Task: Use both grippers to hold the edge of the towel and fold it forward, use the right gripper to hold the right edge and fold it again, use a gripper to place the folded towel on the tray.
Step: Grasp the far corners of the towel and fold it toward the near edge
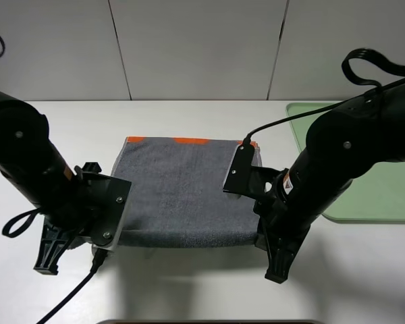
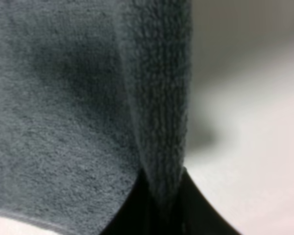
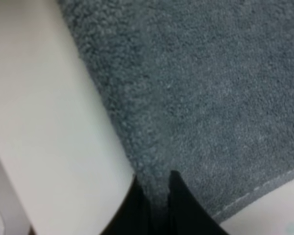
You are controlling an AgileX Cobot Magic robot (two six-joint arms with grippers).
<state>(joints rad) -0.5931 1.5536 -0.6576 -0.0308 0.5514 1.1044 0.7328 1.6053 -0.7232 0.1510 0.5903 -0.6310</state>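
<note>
The dark grey towel (image 1: 182,189) lies at the table's middle, its orange patches (image 1: 189,141) along the far side. Its near edge (image 1: 189,239) is raised off the table between my two arms and casts a shadow below. In the left wrist view my left gripper (image 2: 159,196) is shut on a fold of the grey cloth (image 2: 63,112). In the right wrist view my right gripper (image 3: 157,188) is shut on the towel (image 3: 201,98) by its corner, and the pale hem (image 3: 257,190) runs beside it. The pale green tray (image 1: 385,196) sits at the right.
The white table (image 1: 189,290) extends in front of the towel. A white panelled wall (image 1: 196,47) stands behind. My left arm (image 1: 27,162) and right arm (image 1: 337,162) flank the towel, and black cables trail from both.
</note>
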